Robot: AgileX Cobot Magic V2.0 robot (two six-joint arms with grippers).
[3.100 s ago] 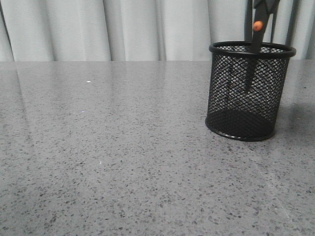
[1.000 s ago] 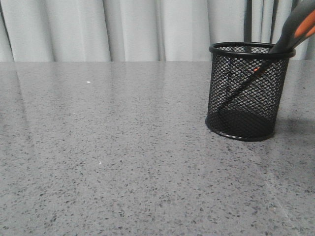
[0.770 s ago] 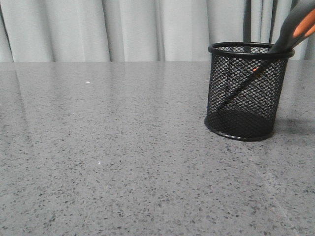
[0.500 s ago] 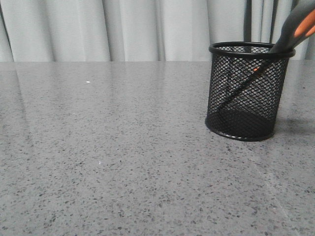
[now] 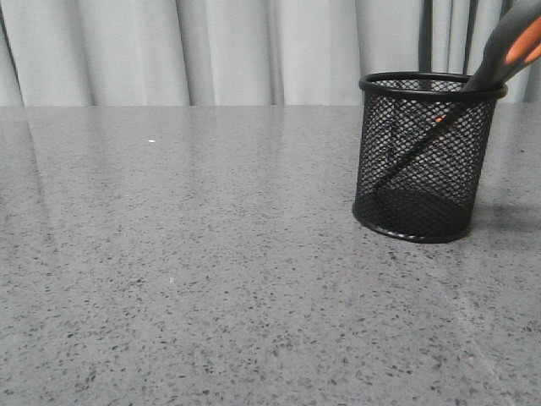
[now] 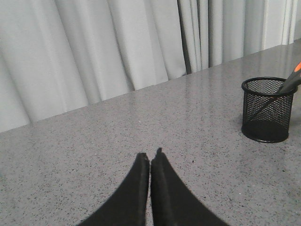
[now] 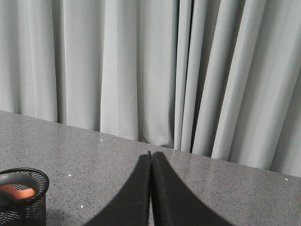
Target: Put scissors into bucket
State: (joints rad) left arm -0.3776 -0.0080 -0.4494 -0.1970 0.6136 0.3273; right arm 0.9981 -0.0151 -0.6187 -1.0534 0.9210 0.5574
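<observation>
The black wire-mesh bucket [image 5: 427, 156] stands upright on the grey table at the right. The scissors [image 5: 507, 46] lean inside it, blades down, the grey and orange handle sticking out over the right rim. The bucket [image 6: 265, 109] and the scissors handle [image 6: 292, 81] also show in the left wrist view, far from my left gripper [image 6: 150, 155], which is shut and empty. In the right wrist view the bucket [image 7: 23, 200] with the scissors handle [image 7: 18, 188] sits off to the side of my right gripper [image 7: 150, 154], which is shut and empty. Neither gripper shows in the front view.
The grey speckled table [image 5: 186, 254] stretches to the left and front of the bucket. Pale grey curtains [image 5: 211, 51] hang behind the table's far edge.
Three seconds ago the scissors hung upright over the bucket with the tips inside. Since one second ago they lean against the right rim and nothing has moved.
</observation>
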